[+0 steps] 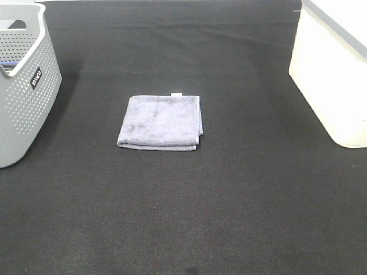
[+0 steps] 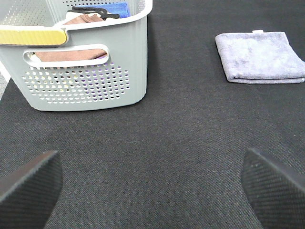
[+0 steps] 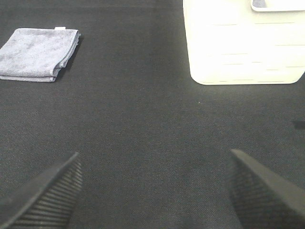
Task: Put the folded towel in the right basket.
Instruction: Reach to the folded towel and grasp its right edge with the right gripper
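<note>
The black-covered bench (image 1: 229, 217) carries everything. At its right edge stands the right basket (image 1: 332, 74), cream-white and solid-walled. At the left edge is the grey perforated basket (image 1: 26, 109), which already holds some cloths.

Between the two baskets, and well apart from both, the folded towel (image 1: 161, 122) lies flat near the middle of the bench, slightly toward the left side. It is almost square, so no long axis dictates the approach. Its layered edges face the near and right sides.

The left gripper (image 2: 152, 186) and the right gripper (image 3: 155, 191) are both spread wide and empty. Each has the towel ahead of it and inward. Neither looks clearly nearer, though the right arm suits the drop, and nothing blocks the way.

A tiny white tag (image 1: 176, 93) marks the towel's far edge.
</note>
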Controlling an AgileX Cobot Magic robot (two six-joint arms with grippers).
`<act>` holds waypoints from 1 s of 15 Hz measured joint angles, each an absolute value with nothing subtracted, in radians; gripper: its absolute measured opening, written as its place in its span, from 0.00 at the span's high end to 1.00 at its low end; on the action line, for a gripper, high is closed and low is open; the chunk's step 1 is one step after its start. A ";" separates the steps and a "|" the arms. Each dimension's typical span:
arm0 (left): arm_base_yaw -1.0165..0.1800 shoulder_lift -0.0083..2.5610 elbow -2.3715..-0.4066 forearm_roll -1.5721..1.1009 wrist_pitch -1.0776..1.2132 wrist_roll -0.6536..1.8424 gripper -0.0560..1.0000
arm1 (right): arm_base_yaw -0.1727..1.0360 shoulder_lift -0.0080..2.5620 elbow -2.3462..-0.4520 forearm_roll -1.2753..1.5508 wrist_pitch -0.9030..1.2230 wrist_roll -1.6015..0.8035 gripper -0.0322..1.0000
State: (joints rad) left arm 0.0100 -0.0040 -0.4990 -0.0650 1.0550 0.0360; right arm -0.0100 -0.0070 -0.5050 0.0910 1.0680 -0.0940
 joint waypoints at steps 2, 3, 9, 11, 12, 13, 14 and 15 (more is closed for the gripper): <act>0.010 -0.004 -0.499 -0.065 1.055 0.036 0.03 | -0.010 -0.007 -0.505 0.091 1.068 -0.094 0.21; 0.010 -0.004 -0.499 -0.065 1.055 0.036 0.03 | -0.010 -0.007 -0.505 0.091 1.068 -0.094 0.21; 0.010 -0.004 -0.499 -0.065 1.055 0.036 0.03 | -0.010 -0.007 -0.505 0.091 1.068 -0.094 0.21; 0.010 -0.004 -0.499 -0.065 1.055 0.036 0.03 | -0.010 -0.007 -0.505 0.091 1.068 -0.094 0.21; 0.010 -0.004 -0.499 -0.065 1.055 0.036 0.03 | -0.010 -0.007 -0.505 0.091 1.068 -0.094 0.21; 0.010 -0.004 -0.499 -0.065 1.055 0.036 0.03 | -0.010 -0.007 -0.505 0.091 1.068 -0.094 0.21; 0.010 -0.004 -0.499 -0.065 1.055 0.036 0.03 | -0.010 -0.007 -0.505 0.091 1.068 -0.094 0.21; 0.010 -0.004 -0.499 -0.065 1.055 0.036 0.03 | -0.010 -0.007 -0.505 0.091 1.068 -0.094 0.21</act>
State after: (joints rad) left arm 0.0100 -0.0040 -0.4990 -0.0650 1.0550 0.0360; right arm -0.0100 -0.0070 -0.5050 0.0910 1.0680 -0.0940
